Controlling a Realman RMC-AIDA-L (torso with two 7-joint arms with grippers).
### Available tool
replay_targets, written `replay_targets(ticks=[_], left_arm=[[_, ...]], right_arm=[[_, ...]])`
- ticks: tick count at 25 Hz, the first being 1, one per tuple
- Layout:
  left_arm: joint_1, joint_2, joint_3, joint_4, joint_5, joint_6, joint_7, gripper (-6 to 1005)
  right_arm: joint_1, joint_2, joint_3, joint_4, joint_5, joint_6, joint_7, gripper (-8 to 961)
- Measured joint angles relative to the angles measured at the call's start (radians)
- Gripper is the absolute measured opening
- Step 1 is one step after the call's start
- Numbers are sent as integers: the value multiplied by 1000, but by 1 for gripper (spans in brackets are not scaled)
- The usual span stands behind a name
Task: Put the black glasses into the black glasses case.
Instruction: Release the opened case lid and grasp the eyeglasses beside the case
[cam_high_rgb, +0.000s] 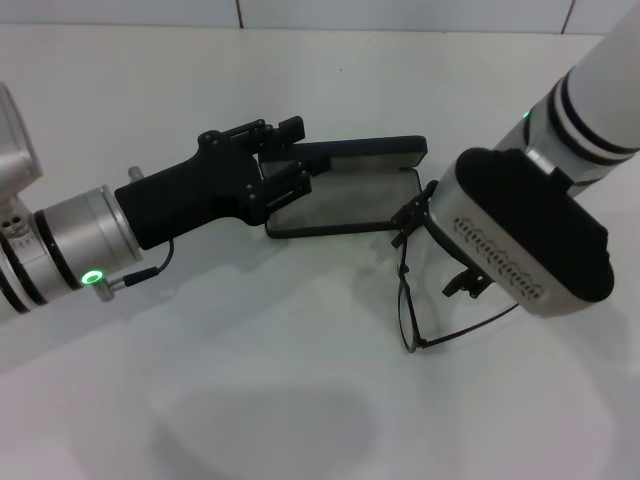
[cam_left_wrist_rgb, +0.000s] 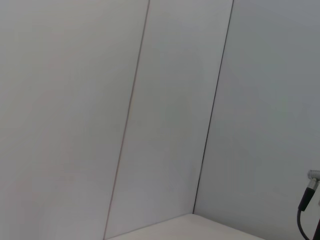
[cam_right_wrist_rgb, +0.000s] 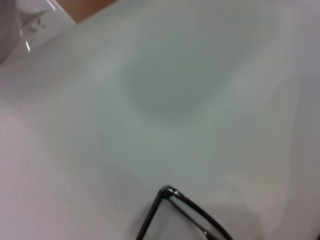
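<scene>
The table (cam_high_rgb: 300, 400) is smooth, matt white, with soft shadows and no glare. The case (cam_high_rgb: 345, 205) has a matt black hard shell, and its open tray shows a dull grey lining that looks like soft cloth. The glasses (cam_high_rgb: 408, 300) have a thin, slightly glossy black frame, probably plastic or coated wire, with clear lenses. The left gripper (cam_high_rgb: 285, 160) is matt black plastic on a brushed silvery metal wrist. The right gripper (cam_high_rgb: 415, 215) is black too, below a glossy white housing with a black cap. The back wall (cam_left_wrist_rgb: 165, 100) is smooth, pale panels with thin seams.
</scene>
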Motion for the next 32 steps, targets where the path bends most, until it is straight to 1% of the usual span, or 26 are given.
replay_targets(ticks=[10,15,20,22,27,32], left_arm=[[2,0,0,-12,-19,2,23,504],[-1,-1,0,-12,-23,3,31,504],[2,-2,-2,-14,-43,2,31,505],[4,-1,-2,-14,-46,2,31,505],[4,0,-2,-14,-47,2,32,505],[4,0,-2,-14,-47,1,32,505]], right_arm=[[38,1,-69,31,-7,37,-75,723],[77,2,-137,95,1,90,-106,711],[116,2,-219,187,13,193,-109,697],[121,2,-229,202,24,220,-111,692],[125,2,-230,205,57,226,-138,678],[124,2,-239,205,64,223,-148,620]])
